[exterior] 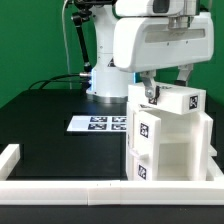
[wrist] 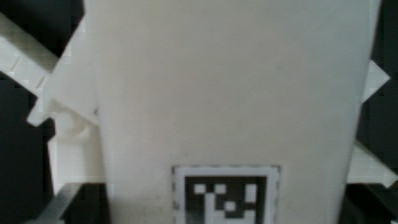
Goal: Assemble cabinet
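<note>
The white cabinet body (exterior: 165,145) stands upright at the exterior view's right, close to the front rail, with tags on its side faces. A smaller white top panel (exterior: 176,100) with a tag sits on it. My gripper (exterior: 167,88) is right above, its fingers (exterior: 150,93) straddling this panel and closed on it. In the wrist view the white panel (wrist: 214,90) fills nearly the whole picture, with its tag (wrist: 224,196) near the jaws. The fingertips themselves are hidden there.
The marker board (exterior: 98,123) lies flat on the black table behind and to the exterior view's left of the cabinet. White border rails run along the front (exterior: 70,186) and the left corner (exterior: 10,155). The robot base (exterior: 108,75) stands at the back.
</note>
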Controlling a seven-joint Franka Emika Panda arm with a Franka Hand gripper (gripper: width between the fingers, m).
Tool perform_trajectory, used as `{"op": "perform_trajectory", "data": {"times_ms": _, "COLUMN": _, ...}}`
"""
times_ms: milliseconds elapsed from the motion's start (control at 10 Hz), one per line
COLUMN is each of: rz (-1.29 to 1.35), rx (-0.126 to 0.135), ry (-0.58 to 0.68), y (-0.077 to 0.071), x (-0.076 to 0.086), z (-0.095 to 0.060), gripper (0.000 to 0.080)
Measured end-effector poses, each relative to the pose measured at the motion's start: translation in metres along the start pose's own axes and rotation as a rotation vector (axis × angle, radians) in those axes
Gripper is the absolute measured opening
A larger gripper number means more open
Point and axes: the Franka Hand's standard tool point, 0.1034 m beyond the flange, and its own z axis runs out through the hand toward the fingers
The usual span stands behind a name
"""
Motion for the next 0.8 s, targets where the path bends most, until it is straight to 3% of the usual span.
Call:
{"op": "perform_trajectory", "data": {"times_ms": 400, "rz": 0.395, "rx": -0.004, "ry": 0.026, "y": -0.0061, "x": 0.0059, "z": -0.0002, "gripper": 0.0556}}
{"op": "perform_trajectory", "data": {"times_ms": 800, "rz": 0.602, "rx": -0.001, "ry": 0.026, "y": -0.0061, "x": 0.0059, "z": -0.0002, "gripper": 0.0556}}
